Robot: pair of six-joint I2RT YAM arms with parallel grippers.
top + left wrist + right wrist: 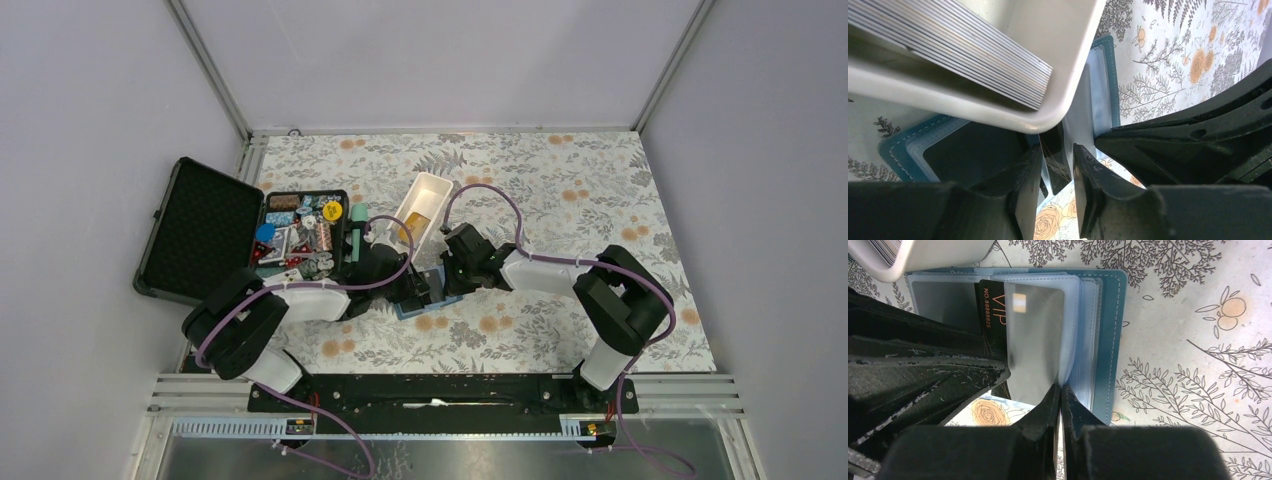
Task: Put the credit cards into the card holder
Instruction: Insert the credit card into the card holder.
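right wrist view: right tool is pinched shut on a clear sleeve of the card holder just ahead; black vip card sits half inside. left tool, narrowly parted, straddles that card; grip unclear.

Middle: left gripper and right gripper meet over the wallet, nearly touching. Nothing else fits between them.
Left jaws: a little apart, and the card is between them, not filling the gap.
Right jaws: pinched on a page, so there is no gap.
Far side of wallet: the tray ends just beside it and blocks that way.
Left side: the open case fills the table's edge.
Right side: bare cloth, lots of room past the right arm.
Near side: an open strip of cloth in front of the wallet.
Back: open cloth behind the tray.
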